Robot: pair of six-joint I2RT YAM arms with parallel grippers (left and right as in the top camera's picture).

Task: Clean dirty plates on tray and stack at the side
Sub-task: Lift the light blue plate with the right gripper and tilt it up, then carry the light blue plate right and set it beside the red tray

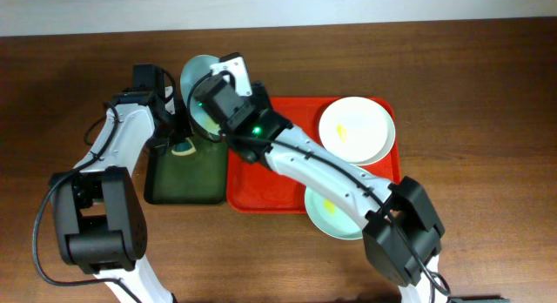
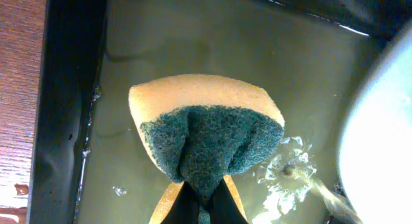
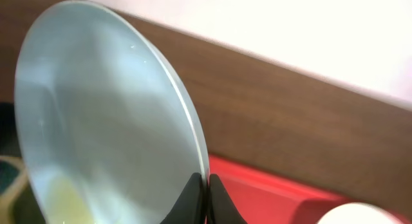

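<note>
My right gripper [image 3: 207, 182] is shut on the rim of the pale blue plate [image 3: 96, 121] and holds it tilted on edge over the dark green tray [image 1: 204, 177]; a yellowish smear shows low on its face. The blue plate also shows in the overhead view [image 1: 196, 75]. My left gripper [image 2: 205, 199] is shut on a yellow and green sponge [image 2: 209, 124] just above the water in the green tray, left of the plate's edge [image 2: 380, 134]. The cream-white plate [image 1: 357, 129] with a yellow smear lies on the red tray [image 1: 261, 194]. The pale green plate [image 1: 324, 214] lies at the red tray's front edge, partly under my right arm.
The dark green tray holds cloudy water [image 2: 161, 44], and a thin stream [image 2: 318, 185] runs from the plate into it. The green tray sits against the red tray's left side. Bare wooden table [image 1: 487, 77] lies right of and behind the trays.
</note>
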